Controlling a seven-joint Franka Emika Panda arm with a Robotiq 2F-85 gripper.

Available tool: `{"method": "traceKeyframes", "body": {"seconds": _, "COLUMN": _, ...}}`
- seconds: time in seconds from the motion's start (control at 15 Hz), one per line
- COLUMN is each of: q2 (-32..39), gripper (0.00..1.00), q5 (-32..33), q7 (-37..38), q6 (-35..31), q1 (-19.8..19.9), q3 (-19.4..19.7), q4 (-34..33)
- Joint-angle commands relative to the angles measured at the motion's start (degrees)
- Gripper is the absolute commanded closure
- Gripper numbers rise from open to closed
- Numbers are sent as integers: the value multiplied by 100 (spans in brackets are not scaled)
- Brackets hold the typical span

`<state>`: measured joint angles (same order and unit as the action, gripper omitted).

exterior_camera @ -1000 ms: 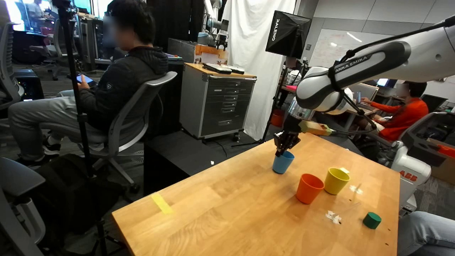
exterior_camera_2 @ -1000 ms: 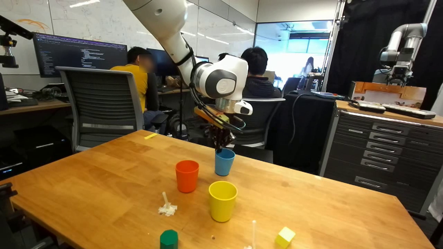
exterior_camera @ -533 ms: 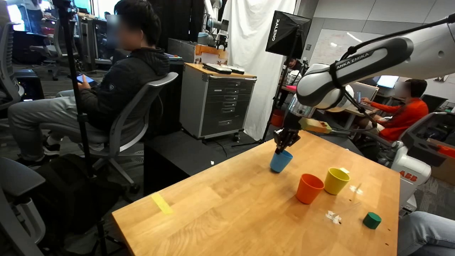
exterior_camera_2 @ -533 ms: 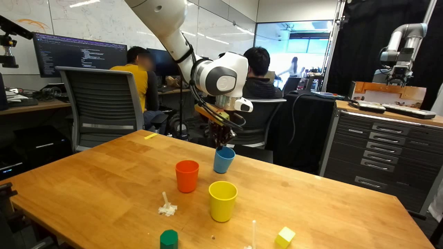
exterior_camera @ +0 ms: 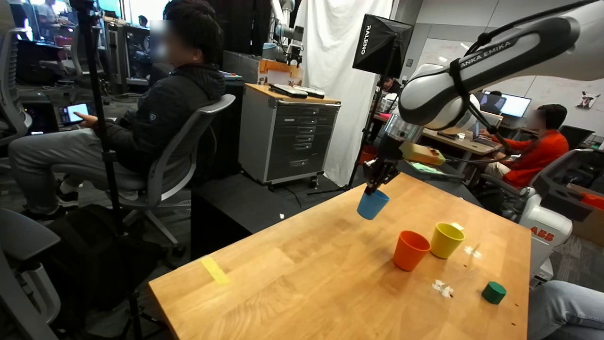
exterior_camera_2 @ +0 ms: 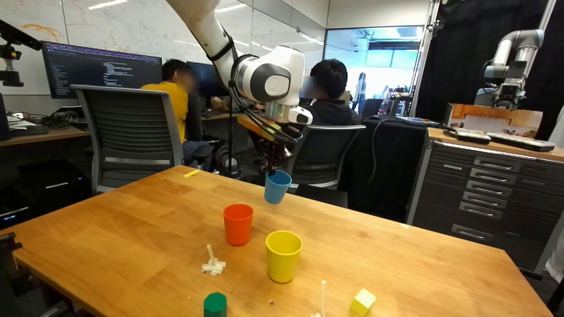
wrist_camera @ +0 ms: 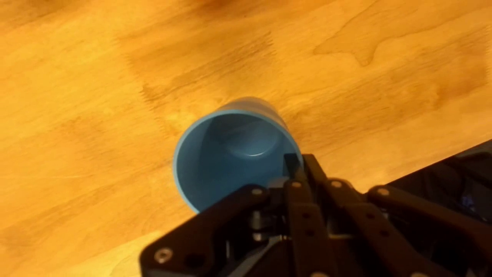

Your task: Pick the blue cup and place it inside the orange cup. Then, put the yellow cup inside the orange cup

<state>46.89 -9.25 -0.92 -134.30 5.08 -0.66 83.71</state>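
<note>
Clearly, in the wrist view, the gripper [wrist_camera: 302,162] pinches the wall of the blue cup [wrist_camera: 230,154], one fingertip [wrist_camera: 291,163] inside the mouth and its mate outside; the cup's bare floor shows. In an exterior view, that plain, tapered blue cup hangs tilted above the table [exterior_camera: 283,283], near the upright orange cup [exterior_camera: 408,255], whose floor is hidden. In an exterior view, the yellow cup [exterior_camera_2: 283,262] stands upright too, its floor likewise hidden; the blue cup looks smooth, narrowing to its base.
</note>
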Motion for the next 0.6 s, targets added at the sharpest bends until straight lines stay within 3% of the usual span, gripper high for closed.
{"method": "traceKeyframes", "body": {"seconds": 0.0, "q2": -899, "gripper": 95, "q5": 208, "q7": 280, "q6": -133, "q1": -221, "q3": 162, "q4": 1056}}
{"method": "traceKeyframes", "body": {"seconds": 0.53, "q2": -2374, "gripper": 95, "q5": 688, "q7": 726, "q6": -580, "q1": -595, "q3": 286, "q4": 2815}}
